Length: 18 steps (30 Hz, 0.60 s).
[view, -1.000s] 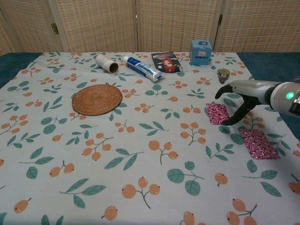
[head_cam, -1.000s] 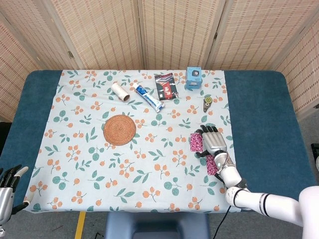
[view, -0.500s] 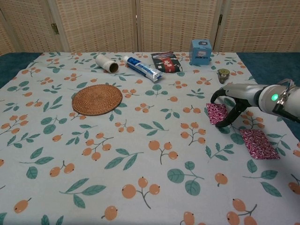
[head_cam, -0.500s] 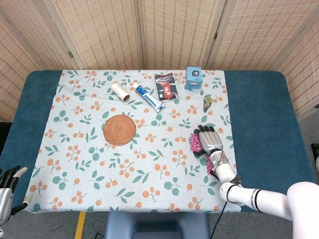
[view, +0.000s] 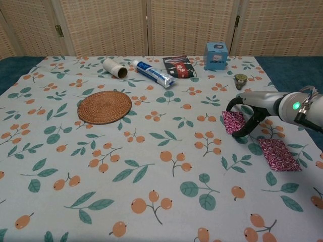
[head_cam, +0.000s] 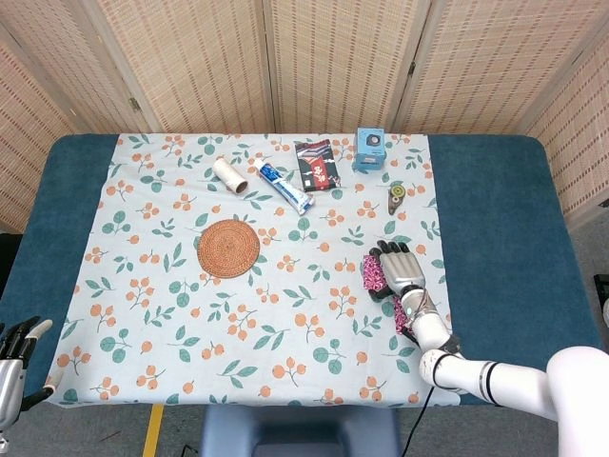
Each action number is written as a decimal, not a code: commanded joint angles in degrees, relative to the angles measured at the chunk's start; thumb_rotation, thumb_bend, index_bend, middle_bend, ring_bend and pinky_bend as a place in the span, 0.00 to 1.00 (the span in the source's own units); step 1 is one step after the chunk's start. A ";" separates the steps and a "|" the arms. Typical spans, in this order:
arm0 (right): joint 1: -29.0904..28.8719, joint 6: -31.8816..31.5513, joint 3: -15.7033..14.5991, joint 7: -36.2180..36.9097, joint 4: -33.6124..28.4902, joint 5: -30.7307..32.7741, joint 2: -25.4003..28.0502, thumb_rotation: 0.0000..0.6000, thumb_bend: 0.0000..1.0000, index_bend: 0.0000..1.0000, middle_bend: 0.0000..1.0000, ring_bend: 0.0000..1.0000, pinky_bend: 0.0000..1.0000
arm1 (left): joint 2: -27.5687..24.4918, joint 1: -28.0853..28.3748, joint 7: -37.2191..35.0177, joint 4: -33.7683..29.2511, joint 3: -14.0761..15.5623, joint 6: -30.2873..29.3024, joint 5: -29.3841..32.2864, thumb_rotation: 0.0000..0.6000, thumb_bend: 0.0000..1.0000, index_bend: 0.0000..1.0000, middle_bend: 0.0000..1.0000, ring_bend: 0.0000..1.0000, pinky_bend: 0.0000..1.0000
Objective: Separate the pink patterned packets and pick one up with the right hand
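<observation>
Two pink patterned packets lie on the right side of the floral tablecloth [view: 151, 166], already apart: the far packet [view: 233, 121] sits just left of the right hand [view: 250, 112], and the near packet [view: 278, 154] lies flat nearer the table edge, with a strip of cloth between them. The right hand arches over the far packet with its fingers [view: 235, 102] curved down around the packet's right and far edges, thumb low on the near side; they look half-curled and not yet closed, and whether any tip touches the wrapper cannot be told. From the head view the right hand [head_cam: 400, 271] covers most of the packet's right half.

Separation looks done, so the step in hand is the grasp. Next the fingers need to close across the packet's edges, getting a tip beneath the thin wrapper before lifting.

The left hand [head_cam: 13, 354] waits at the near left corner, fingers spread, empty.
</observation>
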<state>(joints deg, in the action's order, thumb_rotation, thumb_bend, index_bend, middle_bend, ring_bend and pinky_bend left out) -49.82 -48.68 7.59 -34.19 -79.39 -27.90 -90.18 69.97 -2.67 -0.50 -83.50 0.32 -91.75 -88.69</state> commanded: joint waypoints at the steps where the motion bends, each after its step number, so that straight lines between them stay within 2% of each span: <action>1: 0.02 -0.24 -0.11 0.13 -0.12 -0.10 0.05 0.81 0.26 0.15 0.08 0.00 0.00 | 0.04 -0.02 -0.04 0.06 0.01 0.04 0.04 1.00 0.33 0.19 0.14 0.15 0.00; 9: 0.48 -1.25 -0.41 0.77 -0.88 -0.50 0.58 0.81 0.26 0.22 0.09 0.00 0.00 | 0.17 -0.02 -0.20 0.32 0.00 0.14 0.05 1.00 0.33 0.19 0.14 0.15 0.00; 18: 1.69 -2.63 -0.31 2.49 -5.00 -2.98 4.11 0.81 0.26 0.22 0.09 0.00 0.00 | 0.17 -0.02 -0.31 0.42 -0.07 0.20 0.12 1.00 0.33 0.19 0.14 0.15 0.00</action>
<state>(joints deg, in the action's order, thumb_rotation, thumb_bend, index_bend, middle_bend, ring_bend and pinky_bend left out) -48.47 -51.06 7.27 -32.13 -83.69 -30.37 -86.76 70.14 -2.69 -0.81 -83.08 0.26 -91.55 -88.56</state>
